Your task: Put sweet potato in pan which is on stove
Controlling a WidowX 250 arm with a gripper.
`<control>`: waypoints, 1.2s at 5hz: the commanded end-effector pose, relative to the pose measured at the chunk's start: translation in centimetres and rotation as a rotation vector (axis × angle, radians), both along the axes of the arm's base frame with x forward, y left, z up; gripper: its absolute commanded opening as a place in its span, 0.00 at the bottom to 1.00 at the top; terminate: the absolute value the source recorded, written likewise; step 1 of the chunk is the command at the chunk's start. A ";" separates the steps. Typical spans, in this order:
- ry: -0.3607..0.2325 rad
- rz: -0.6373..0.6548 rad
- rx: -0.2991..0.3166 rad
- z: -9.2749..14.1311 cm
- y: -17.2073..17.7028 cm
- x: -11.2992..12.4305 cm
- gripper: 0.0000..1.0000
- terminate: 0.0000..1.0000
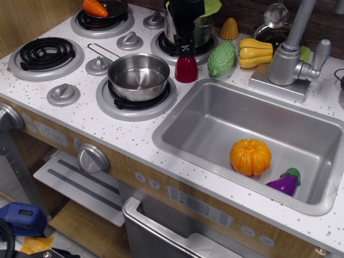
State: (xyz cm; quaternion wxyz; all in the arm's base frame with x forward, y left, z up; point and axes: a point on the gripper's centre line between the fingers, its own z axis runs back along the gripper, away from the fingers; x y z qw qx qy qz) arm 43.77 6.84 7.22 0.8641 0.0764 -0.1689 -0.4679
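The sweet potato [186, 70] is a glossy dark red piece, standing upright just right of the pan, its lower end at the counter surface between the burners and the sink. My gripper [185, 52] comes down from the top of the view, and its black fingers are open at the sweet potato's top end. The pan [138, 76] is a shiny shallow steel saucepan with a wire loop handle. It is empty and sits on the front right burner of the stove [80, 115]. The sweet potato is beside the pan's right rim, not over it.
A steel pot with a green lid [201, 27] stands behind my gripper. A carrot [95, 7] lies in a black pan at the back left. A green vegetable [221, 58], yellow squash [255, 52] and faucet [293, 54] stand right. The sink [215, 115] holds a pumpkin [250, 157] and eggplant [285, 181].
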 end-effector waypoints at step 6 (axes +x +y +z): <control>-0.087 -0.037 -0.109 -3.7 1.6 1.8 1.00 0.00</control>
